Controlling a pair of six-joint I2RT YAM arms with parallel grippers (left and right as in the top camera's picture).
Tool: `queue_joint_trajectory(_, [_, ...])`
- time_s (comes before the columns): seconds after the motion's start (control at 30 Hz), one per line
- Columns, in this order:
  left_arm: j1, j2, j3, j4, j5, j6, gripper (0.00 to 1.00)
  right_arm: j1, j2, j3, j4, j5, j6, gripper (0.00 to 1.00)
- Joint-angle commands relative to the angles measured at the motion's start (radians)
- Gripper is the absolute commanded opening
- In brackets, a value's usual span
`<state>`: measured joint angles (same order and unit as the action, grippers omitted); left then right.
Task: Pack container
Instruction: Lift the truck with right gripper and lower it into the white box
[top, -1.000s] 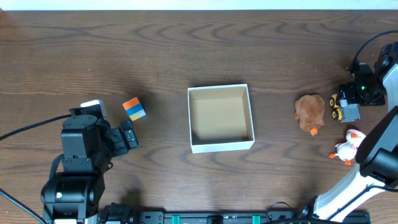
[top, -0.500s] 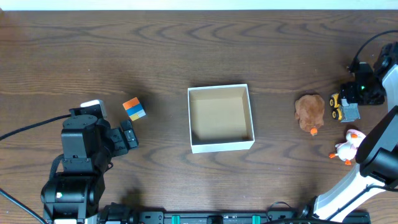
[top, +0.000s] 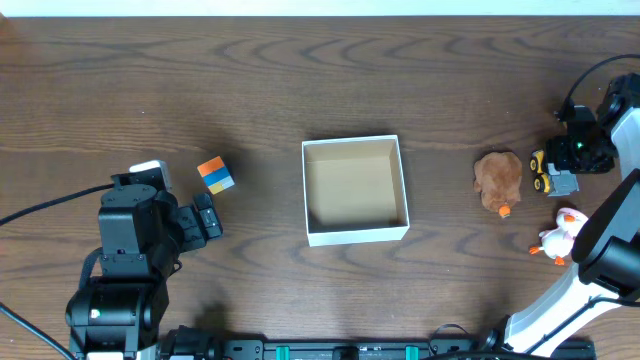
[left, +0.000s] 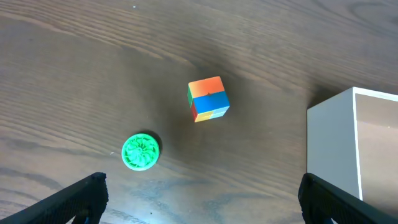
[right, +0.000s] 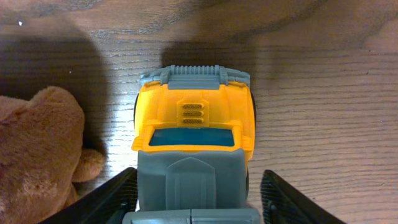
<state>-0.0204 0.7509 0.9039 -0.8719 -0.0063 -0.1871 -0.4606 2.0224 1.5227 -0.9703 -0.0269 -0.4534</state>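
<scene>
The container (top: 355, 232), a white square box with a tan inside, stands open and empty at the table's middle. Its corner shows in the left wrist view (left: 329, 149). My right gripper (top: 568, 162) is open at the far right and straddles a yellow and grey toy truck (top: 546, 172). In the right wrist view its fingers (right: 199, 202) flank the truck's grey rear (right: 193, 155). My left gripper (top: 207, 217) is open and empty, just short of a multicoloured cube (top: 215, 174). The left wrist view shows the cube (left: 208, 98) ahead of the fingers (left: 202, 199).
A brown plush toy (top: 498, 178) lies left of the truck and shows in the right wrist view (right: 37, 155). A white duck toy (top: 560, 236) lies nearer the front. A green ribbed disc (left: 140, 151) lies near the left fingers, hidden from overhead.
My right gripper has closed partway over the truck. The left arm, the container and the toys have not moved.
</scene>
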Motion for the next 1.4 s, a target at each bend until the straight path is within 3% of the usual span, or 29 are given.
queue_joint_trajectory(0.0, [0.005, 0.001, 0.025, -0.002, -0.001, -0.01, 0.98, 0.003, 0.013, -0.006, 0.003, -0.007, 0.01, 0.59])
queue_joint_trajectory(0.27, [0.005, 0.001, 0.025, -0.003, -0.001, -0.01, 0.98, 0.003, 0.013, -0.006, 0.006, -0.008, 0.038, 0.55])
queue_joint_trajectory(0.43, [0.005, 0.001, 0.025, -0.002, -0.002, -0.01, 0.98, 0.003, 0.012, -0.006, 0.006, -0.008, 0.039, 0.39])
queue_joint_trajectory(0.6, [0.005, 0.001, 0.025, -0.002, -0.001, -0.01, 0.98, 0.004, 0.012, -0.004, 0.013, -0.008, 0.084, 0.29])
queue_joint_trajectory(0.97, [0.005, 0.001, 0.025, -0.002, -0.001, -0.01, 0.98, 0.044, -0.154, 0.018, 0.008, -0.008, 0.217, 0.24])
queue_joint_trajectory(1.2, [0.005, 0.001, 0.025, -0.003, -0.001, -0.01, 0.98, 0.216, -0.439, 0.019, -0.04, -0.008, 0.354, 0.11])
queue_joint_trajectory(1.37, [0.005, 0.001, 0.025, -0.003, -0.001, -0.01, 0.98, 0.484, -0.613, 0.019, -0.081, -0.005, 0.513, 0.07])
